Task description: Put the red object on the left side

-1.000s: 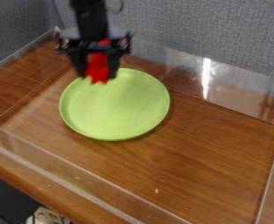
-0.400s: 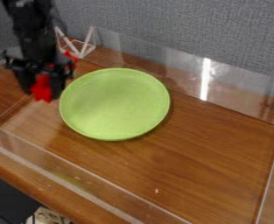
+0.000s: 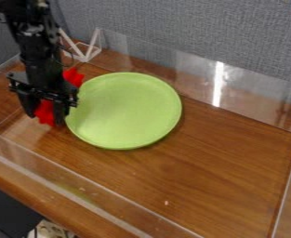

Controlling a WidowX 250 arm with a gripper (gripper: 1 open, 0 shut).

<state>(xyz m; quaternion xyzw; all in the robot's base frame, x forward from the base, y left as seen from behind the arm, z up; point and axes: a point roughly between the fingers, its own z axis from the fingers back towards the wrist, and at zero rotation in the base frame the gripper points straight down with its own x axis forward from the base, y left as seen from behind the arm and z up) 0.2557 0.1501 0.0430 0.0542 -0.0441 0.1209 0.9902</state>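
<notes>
One big shiny dark brown wooden desk (image 3: 222,167) fills most of the view, and clear plastic walls (image 3: 216,79) stand around its edges. A grey wall is behind it. On the desk lies a round lime-green plate (image 3: 129,112), flat and bare on top. The black robot arm (image 3: 36,42) comes straight down at the left edge of the plate. At its end, the black claw (image 3: 46,110) points down, low above the brown wood just beside the plate's left rim. The claw is closed on the small bright red bar-shaped block (image 3: 46,113), which sits between its two fingers. Another bit of red shows higher up by the arm, and it is too small to tell what it is. Thin wires hang behind the arm.
</notes>
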